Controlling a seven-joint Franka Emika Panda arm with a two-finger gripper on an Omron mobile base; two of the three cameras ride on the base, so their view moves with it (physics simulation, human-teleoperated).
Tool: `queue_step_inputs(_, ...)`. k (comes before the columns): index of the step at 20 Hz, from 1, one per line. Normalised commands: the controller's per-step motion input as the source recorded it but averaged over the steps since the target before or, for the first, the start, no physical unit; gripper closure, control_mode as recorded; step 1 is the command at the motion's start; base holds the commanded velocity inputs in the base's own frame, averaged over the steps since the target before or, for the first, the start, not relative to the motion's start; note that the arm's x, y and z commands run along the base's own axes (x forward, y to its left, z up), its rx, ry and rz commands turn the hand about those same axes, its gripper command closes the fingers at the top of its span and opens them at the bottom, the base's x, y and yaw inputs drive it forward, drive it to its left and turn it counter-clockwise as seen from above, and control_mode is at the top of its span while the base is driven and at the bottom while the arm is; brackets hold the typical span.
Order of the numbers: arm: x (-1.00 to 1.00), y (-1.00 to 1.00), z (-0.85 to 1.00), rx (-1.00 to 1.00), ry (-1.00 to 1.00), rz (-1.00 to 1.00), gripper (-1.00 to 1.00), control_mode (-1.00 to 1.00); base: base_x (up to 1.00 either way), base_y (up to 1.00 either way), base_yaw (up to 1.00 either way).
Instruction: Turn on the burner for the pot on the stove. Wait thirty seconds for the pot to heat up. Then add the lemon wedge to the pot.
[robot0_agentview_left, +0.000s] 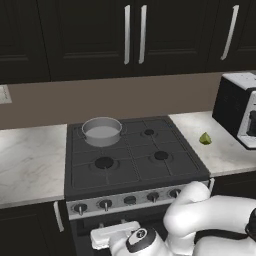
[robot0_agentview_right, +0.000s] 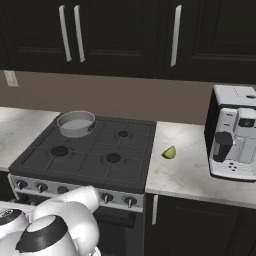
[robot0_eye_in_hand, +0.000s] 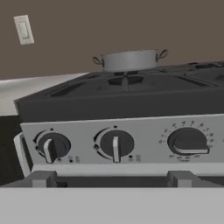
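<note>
While facing the silver knob strip of the stove (robot0_eye_in_hand: 87, 94): gripper (robot0_eye_in_hand: 113, 179) spread fully, grasping nothing, fingertips (robot0_eye_in_hand: 43, 178) clear of every knob. Straight ahead of the jaws: middle knob (robot0_eye_in_hand: 115, 144), pointer down. Ahead of the left tip: left knob (robot0_eye_in_hand: 52, 145), pointer likewise down. Ahead of the right tip: larger dial (robot0_eye_in_hand: 188, 141), pointer sideways. Beyond and above the jaws, on the rear-left burner: pot (robot0_eye_in_hand: 130, 60), upright, pale inside, apparently with nothing in it, no flame to be seen beneath. Far off to the right of the jaws, on the marble counter (robot0_agentview_left: 220, 155) beside the stove, well apart from the pot: lemon wedge (robot0_agentview_left: 205, 138), untouched. Judged progress: opening step only, posed before the knobs, none yet turned. Left to do: turning the knob for the pot's burner (which of them, not to be told from here), waiting out the heating, fetching the wedge, dropping it into the pot.
</note>
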Motion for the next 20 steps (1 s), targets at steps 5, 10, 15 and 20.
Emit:
queue_step_inputs(5, 0.16, -0.13, 0.0, 0.0, 0.0, 0.0, -1.0, -1.0, 0.0, 0.0, 0.0)
queue_step_inputs(10, 0.18, -0.24, 0.0, 0.0, 0.0, 0.03, -1.0, -1.0, 0.0, 0.0, 0.0)
queue_step_inputs(15, 0.18, 0.0, 0.0, 0.0, 0.0, 0.0, -1.0, -1.0, 0.0, 0.0, 0.0)
queue_step_inputs(20, 0.28, -0.04, 0.0, 0.0, 0.0, 0.0, -1.0, -1.0, 0.0, 0.0, 0.0)
